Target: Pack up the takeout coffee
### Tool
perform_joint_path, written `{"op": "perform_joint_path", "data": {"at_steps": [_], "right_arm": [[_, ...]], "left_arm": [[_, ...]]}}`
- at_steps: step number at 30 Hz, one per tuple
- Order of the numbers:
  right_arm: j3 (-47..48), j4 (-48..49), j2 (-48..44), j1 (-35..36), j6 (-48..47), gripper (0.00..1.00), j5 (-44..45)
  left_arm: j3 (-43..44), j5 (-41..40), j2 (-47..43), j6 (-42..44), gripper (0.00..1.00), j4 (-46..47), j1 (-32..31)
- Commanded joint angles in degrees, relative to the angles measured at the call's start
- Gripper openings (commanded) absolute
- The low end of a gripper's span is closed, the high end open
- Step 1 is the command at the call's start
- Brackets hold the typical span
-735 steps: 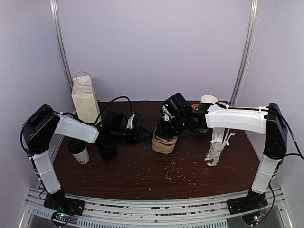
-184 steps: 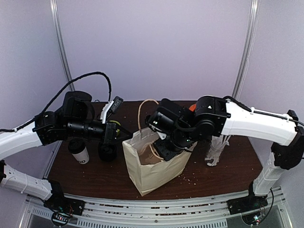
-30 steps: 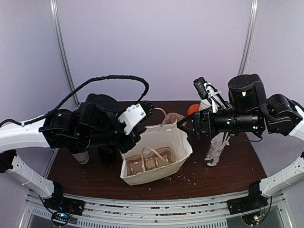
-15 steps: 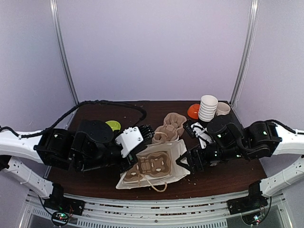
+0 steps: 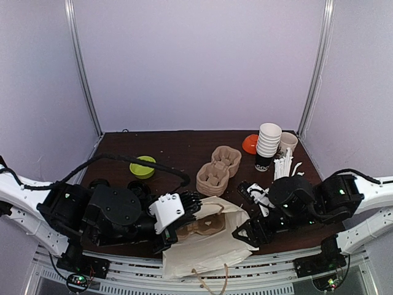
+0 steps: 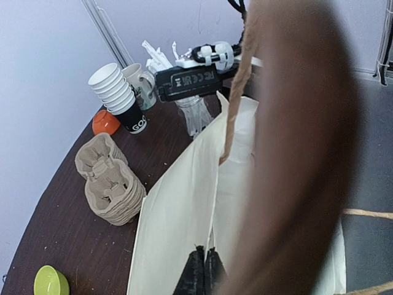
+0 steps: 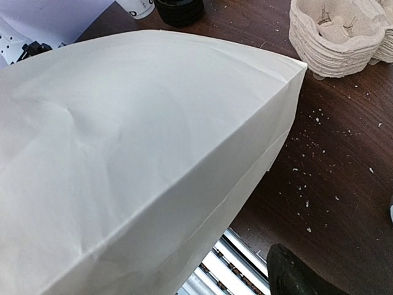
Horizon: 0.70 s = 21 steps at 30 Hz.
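Observation:
A white paper bag (image 5: 212, 249) is held tilted over the table's near edge, and a brown cup carrier (image 5: 195, 227) shows in its mouth. My left gripper (image 6: 206, 270) is shut, pinching the bag's (image 6: 178, 215) rim fold. The right gripper (image 5: 244, 232) stands open against the bag's right side. In the right wrist view only one finger (image 7: 295, 276) shows, and the bag (image 7: 141, 141) fills much of the view. The takeout coffee (image 7: 136, 6) shows only as a white base with black print at the top edge. In the top view my left arm hides most of it.
A stack of brown cup carriers (image 5: 218, 169) sits mid-table. At the back right stand stacked white cups (image 5: 268, 140), a black printed cup (image 5: 263, 163), an orange lid (image 5: 250, 143) and white stirrers (image 5: 285, 165). A green lid (image 5: 142, 166) lies left; black lids (image 7: 179, 9) stand beside the coffee.
Both arms have pulled toward the near edge. The bag went from upright mid-table to being held tilted, hanging over the front edge.

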Motion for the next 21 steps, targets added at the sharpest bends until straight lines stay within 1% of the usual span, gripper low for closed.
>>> {"op": "perform_joint_path", "data": {"at_steps": [1, 9, 13, 16, 19, 21], "right_arm": [[-1.55, 0.25, 0.25, 2.07, 1.53, 0.74, 0.98], [-3.11, 2.27, -0.06, 4.15, 2.58, 0.74, 1.79], [-3.42, 2.74, -0.79, 4.96, 3.55, 0.75, 2.25], [-1.23, 3.12, -1.83, 4.94, 3.36, 0.77, 4.17], [3.74, 2.36, -2.03, 4.96, 2.54, 0.81, 6.03], [7.69, 1.46, -1.30, 4.89, 1.82, 0.83, 6.79]], "left_arm": [[0.09, -0.04, -0.34, -4.01, 0.00, 2.80, -1.42], [-0.60, 0.20, -0.07, -5.95, 0.00, 2.69, -3.13], [-0.67, -0.94, 0.10, -7.27, 0.00, 1.99, -4.12], [0.95, -3.76, -0.05, -7.08, 0.00, 1.39, -4.18], [4.41, -8.07, 0.11, -7.42, 0.00, -0.87, -3.83], [7.18, -8.50, 0.48, -7.79, 0.00, -2.89, -2.49]]}}
